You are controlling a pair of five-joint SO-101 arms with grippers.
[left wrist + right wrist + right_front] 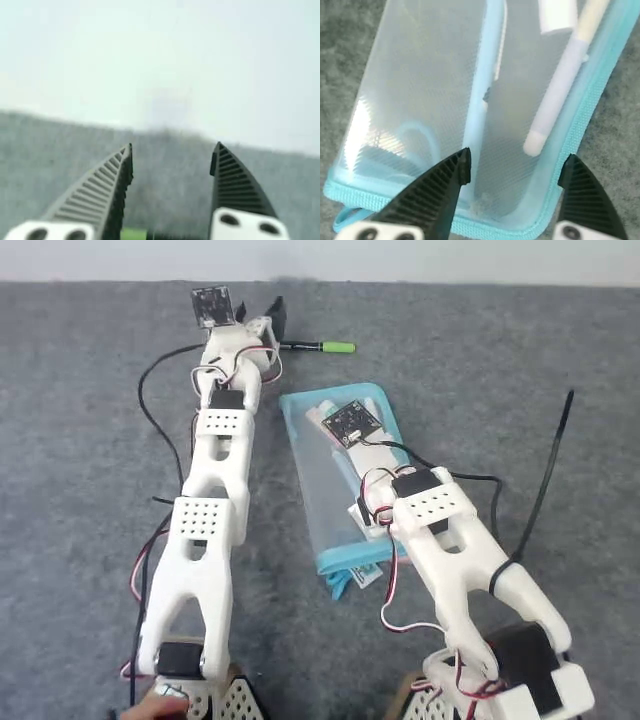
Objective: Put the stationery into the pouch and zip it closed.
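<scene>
Currently the pouch lies flat on the grey worktop between the two arms, clear with a teal edge. The right pincer hangs just over one end of it, spread wide; whether the fingers touch the pouch I cannot tell. Inside the pouch lie a white pen, along the teal edge, and a white block beside that pen's far end. The left pincer is at the far side of the worktop, well apart from the pouch, and is also spread. A green pen lies on the worktop there — dark end at the pincer, green cap pointing toward the right arm's side. In the left wrist view a bit of green shows low between the fingers.
</scene>
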